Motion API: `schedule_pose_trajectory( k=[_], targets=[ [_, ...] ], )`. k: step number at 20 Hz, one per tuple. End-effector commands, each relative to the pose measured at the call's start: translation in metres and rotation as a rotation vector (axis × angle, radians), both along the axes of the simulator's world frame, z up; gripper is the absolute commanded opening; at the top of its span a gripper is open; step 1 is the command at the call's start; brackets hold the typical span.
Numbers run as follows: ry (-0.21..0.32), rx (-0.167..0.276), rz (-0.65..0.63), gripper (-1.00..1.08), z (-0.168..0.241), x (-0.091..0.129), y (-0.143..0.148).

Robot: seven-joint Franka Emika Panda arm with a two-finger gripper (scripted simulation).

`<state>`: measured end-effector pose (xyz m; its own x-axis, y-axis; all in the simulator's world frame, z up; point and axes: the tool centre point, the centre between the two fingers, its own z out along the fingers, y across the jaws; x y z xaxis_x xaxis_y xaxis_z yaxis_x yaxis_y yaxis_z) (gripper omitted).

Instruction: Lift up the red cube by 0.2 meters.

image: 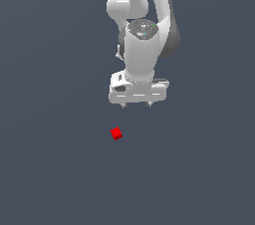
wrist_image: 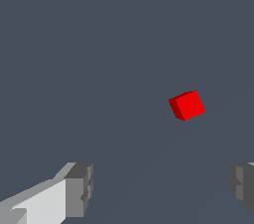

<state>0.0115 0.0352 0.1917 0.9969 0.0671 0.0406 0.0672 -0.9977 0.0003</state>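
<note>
The red cube [image: 116,133] sits just below centre of the exterior frame, apart from the gripper [image: 136,104] above it, whose fingers are spread wide and empty. Nothing appears grasped; approach, closing and the lift all seem left to do.

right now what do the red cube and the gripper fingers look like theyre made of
Red cube: flat, uniform red, matte, no texture or glare; perhaps plastic, but the render leaves it open. Gripper fingers: dull grey ridged pads, rubber-like, on a smooth white body like painted metal or plastic.
</note>
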Motion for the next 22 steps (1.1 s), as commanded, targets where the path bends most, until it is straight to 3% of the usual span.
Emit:
schedule_pose_trajectory(
  k=[1, 12, 22],
  targets=[
    [0.0, 0.0, 0.0, 1.0, 0.0, 0.0, 0.0],
    [0.006, -0.001, 0.057, 1.0, -0.025, 0.004, -0.014],
    [0.021, -0.004, 0.209, 1.0, -0.091, 0.017, -0.049]
  ],
)
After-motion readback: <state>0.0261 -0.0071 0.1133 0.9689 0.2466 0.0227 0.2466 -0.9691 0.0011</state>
